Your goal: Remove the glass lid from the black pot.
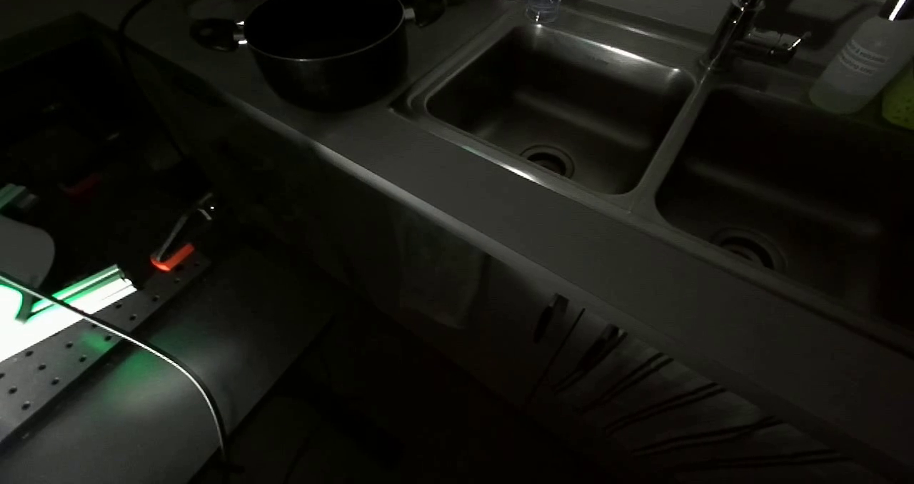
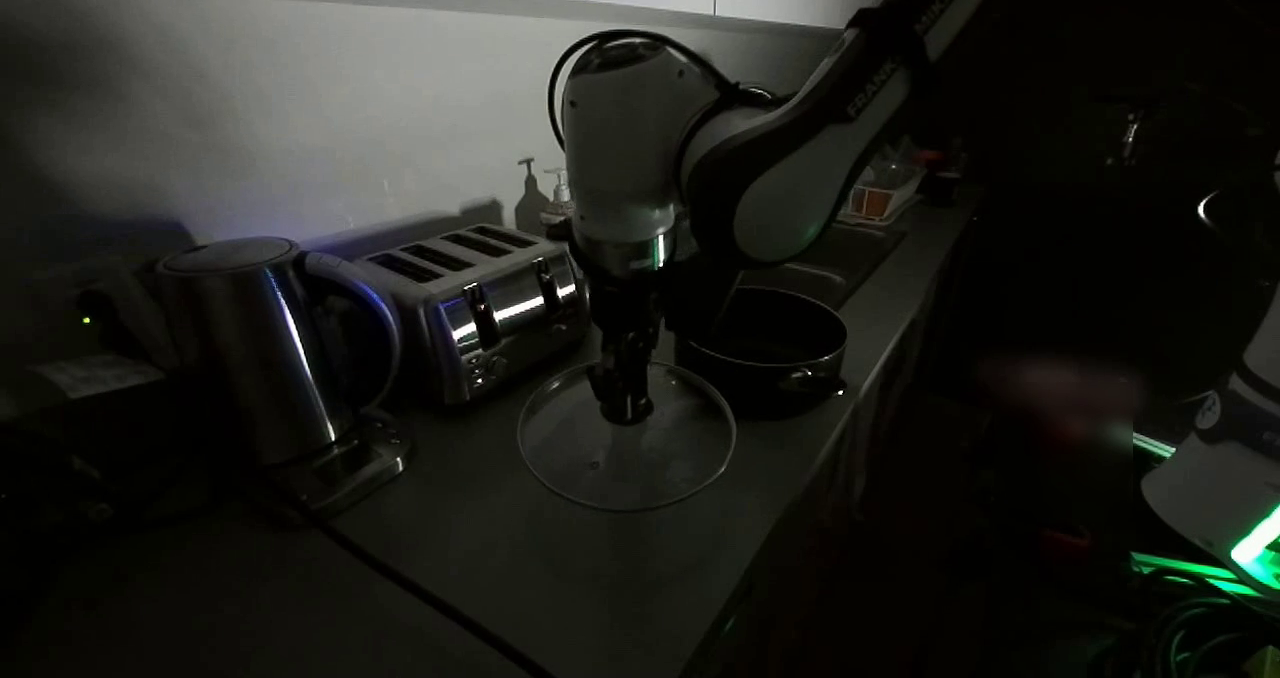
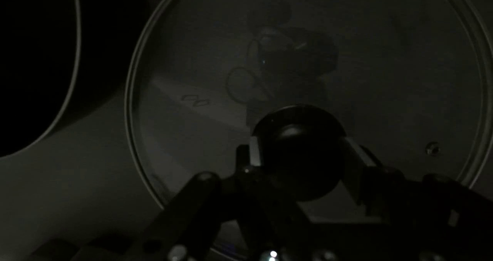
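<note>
The black pot (image 1: 335,81) stands on the counter by the sink with its top uncovered. It also shows in an exterior view (image 2: 750,383) and its rim in the wrist view (image 3: 78,34). The glass lid (image 2: 670,463) is off the pot, level and beside it; I cannot tell whether it touches the counter. It fills much of the wrist view (image 3: 389,80). My gripper (image 2: 622,388) points down over the lid's middle. In the wrist view its fingers (image 3: 302,151) press against both sides of the dark knob (image 3: 300,130), seemingly shut on it. The picture is very dark.
A steel toaster (image 2: 500,318) and a kettle (image 2: 260,358) stand by the wall near the lid. A black cable (image 2: 430,598) crosses the counter. The sink basins (image 1: 571,106) lie beyond the pot. The counter's front edge (image 1: 428,209) drops off close to the pot.
</note>
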Available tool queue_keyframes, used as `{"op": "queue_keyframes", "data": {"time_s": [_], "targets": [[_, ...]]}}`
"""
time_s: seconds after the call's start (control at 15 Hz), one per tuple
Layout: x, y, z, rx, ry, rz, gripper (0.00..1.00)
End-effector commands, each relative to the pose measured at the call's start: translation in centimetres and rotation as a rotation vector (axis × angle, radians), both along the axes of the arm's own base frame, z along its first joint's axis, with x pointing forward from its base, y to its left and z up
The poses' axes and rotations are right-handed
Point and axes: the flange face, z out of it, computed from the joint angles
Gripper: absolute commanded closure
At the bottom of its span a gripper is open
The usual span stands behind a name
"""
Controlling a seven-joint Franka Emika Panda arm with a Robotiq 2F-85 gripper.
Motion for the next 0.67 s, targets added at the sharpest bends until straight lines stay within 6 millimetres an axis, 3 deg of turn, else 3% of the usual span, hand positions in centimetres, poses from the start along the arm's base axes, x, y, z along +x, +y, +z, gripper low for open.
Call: {"op": "queue_keyframes", "data": {"time_s": [0.0,0.4,0.6], "targets": [[2.0,1.1,-1.4,-0.026,0.011,-0.016,0.75],[2.2,0.5,-4.4,-0.046,0.047,-0.018,0.75],[1.9,0.2,-4.7,-0.042,0.054,-0.014,0.75]]}}
